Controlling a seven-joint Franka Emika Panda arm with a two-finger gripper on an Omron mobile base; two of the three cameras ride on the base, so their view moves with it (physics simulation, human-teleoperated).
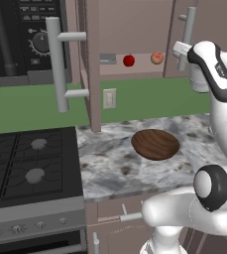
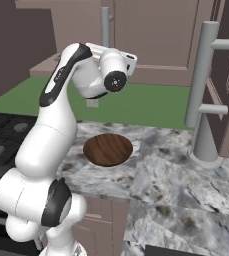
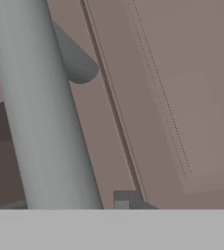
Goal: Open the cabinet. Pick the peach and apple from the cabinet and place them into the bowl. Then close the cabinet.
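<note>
Cabinet [image 1: 135,30]: matt mauve-brown panels, smooth. Handle [image 3: 40,112]: smooth grey bar, dull metal look. Bowl [image 1: 155,144]: dark wood, visible grain. Counter [image 1: 110,158]: mottled grey stone, slight sheen. Apple [image 1: 129,60]: glossy red. Stove [image 1: 26,163]: black, matt.

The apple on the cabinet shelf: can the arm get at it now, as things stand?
Probably not yet. The apple lies in the open gap beside the peach, but the fingers sit at the right door's handle, and that door looks only partly open.
</note>
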